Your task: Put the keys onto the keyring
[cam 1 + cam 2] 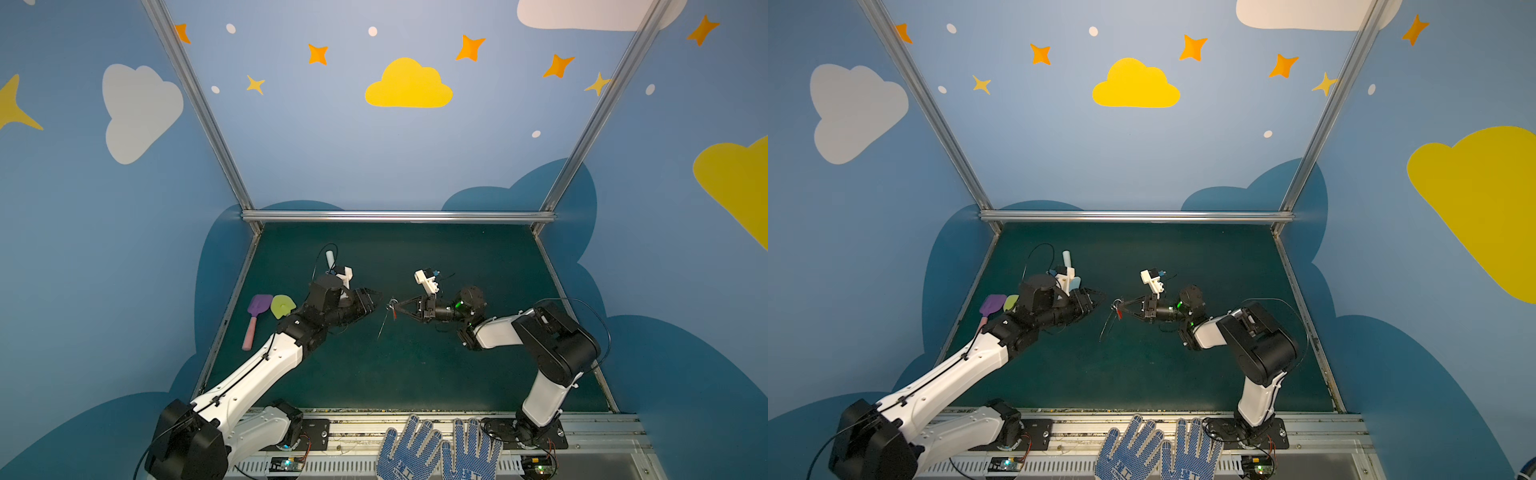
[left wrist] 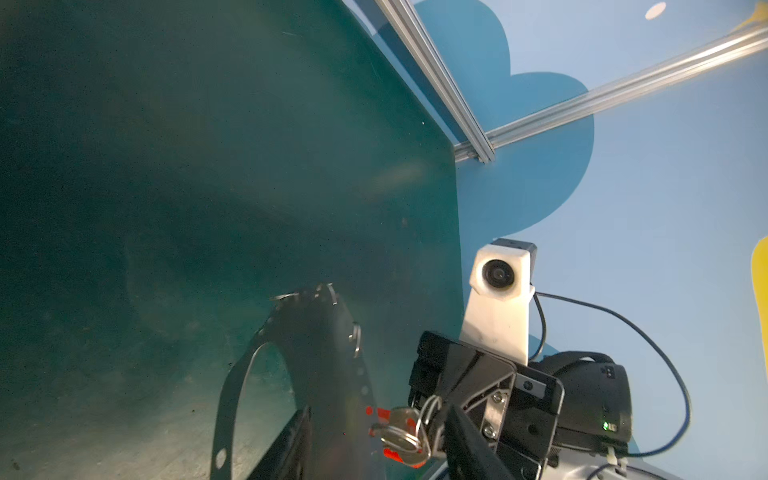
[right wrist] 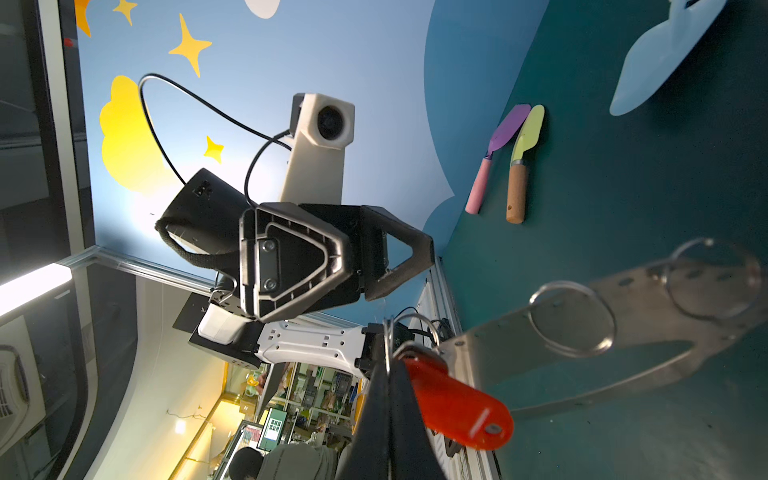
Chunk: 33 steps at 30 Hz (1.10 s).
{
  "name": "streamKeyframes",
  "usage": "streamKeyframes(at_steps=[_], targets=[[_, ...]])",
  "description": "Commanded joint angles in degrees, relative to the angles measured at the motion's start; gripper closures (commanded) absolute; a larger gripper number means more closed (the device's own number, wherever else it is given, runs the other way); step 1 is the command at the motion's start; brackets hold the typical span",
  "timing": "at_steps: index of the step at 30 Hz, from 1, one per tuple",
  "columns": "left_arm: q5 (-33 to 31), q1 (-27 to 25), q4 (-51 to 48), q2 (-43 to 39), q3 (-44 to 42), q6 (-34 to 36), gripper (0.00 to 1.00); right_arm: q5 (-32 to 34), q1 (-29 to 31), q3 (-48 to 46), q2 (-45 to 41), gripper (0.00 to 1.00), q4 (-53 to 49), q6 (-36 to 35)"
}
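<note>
My right gripper (image 1: 394, 306) is shut on a small wire ring of the keyring (image 3: 582, 332), a flat grey plate with a large hole that hangs above the mat. In both top views the plate shows edge-on (image 1: 383, 324). The key (image 3: 457, 403), silver with a red plastic head, hangs at that same wire ring beside the shut jaws. My left gripper (image 1: 377, 300) is open, just left of the ring and apart from it. In the left wrist view the plate (image 2: 324, 353) and key (image 2: 399, 432) lie ahead, between its fingers (image 2: 291, 449).
A purple toy shovel (image 1: 257, 316) and a yellow-green one (image 1: 282, 306) lie at the mat's left, with a pale blue one (image 3: 665, 54) behind the left arm. Two blue dotted gloves (image 1: 436, 449) rest on the front rail. Walls enclose three sides.
</note>
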Motion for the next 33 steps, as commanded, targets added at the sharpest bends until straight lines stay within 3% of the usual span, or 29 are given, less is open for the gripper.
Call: streamKeyframes(at_steps=[1,5,9,16,19,25,28,33], targets=[[5.61,0.37,-3.59,1.77,4.43,6.42,0.53,-3.04,-0.44,2.95,1.21,1.00,1.44,0.86],[9.67,0.42,-7.92,4.90,8.62,9.86,0.56,-3.64,-0.53,3.51,1.05,1.00,-3.75,-0.42],[7.62,0.43,-9.22,4.25,8.52,11.03,0.62,-1.78,-0.77,3.24,-1.84,1.00,-12.29,-3.11],[6.34,-0.69,-9.59,1.94,5.52,10.46,0.61,3.07,-0.88,6.88,-11.71,1.00,-44.36,-14.82],[7.07,-1.13,-8.31,3.18,5.26,10.08,0.60,3.33,-0.88,8.66,-13.69,1.00,-52.05,-17.43],[6.06,-3.99,-7.74,3.45,6.71,11.94,0.65,7.63,-1.23,10.27,-17.45,1.00,-62.13,-19.01],[3.68,-6.72,-9.15,3.92,7.25,14.11,0.59,8.75,-1.41,11.38,-18.40,1.00,-65.41,-19.30],[-0.90,-8.00,-11.96,5.17,8.53,15.93,0.58,5.61,-1.30,12.76,-18.51,1.00,-66.63,-22.56]])
